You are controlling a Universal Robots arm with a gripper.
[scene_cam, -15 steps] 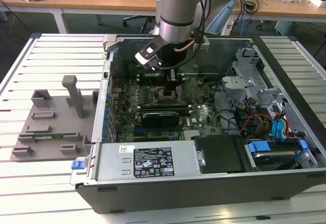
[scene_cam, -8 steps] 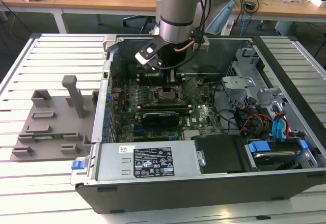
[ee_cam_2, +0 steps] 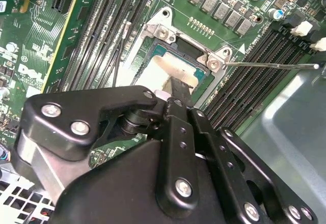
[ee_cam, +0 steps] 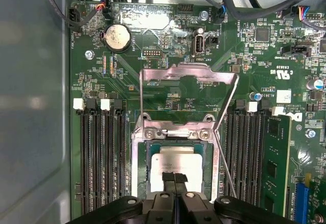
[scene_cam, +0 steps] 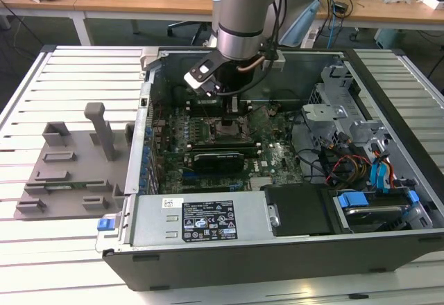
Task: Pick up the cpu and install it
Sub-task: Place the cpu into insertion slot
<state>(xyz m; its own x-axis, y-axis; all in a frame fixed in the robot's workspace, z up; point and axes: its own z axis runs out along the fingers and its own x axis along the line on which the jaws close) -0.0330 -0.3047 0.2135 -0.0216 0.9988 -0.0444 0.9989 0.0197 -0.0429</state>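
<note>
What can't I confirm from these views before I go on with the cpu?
First wrist view: the tool covers one edge of the cpu, so contact between them is unclear.
Second wrist view: the tool's body hides much of the socket, so the cpu's seating on that side is unchecked.
Exterior view: the arm stands over the socket area and blocks it.

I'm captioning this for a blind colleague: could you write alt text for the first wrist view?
The closed gripper sits over the silvery cpu lying in its motherboard socket. The socket's metal load plate stands flipped open.
</note>
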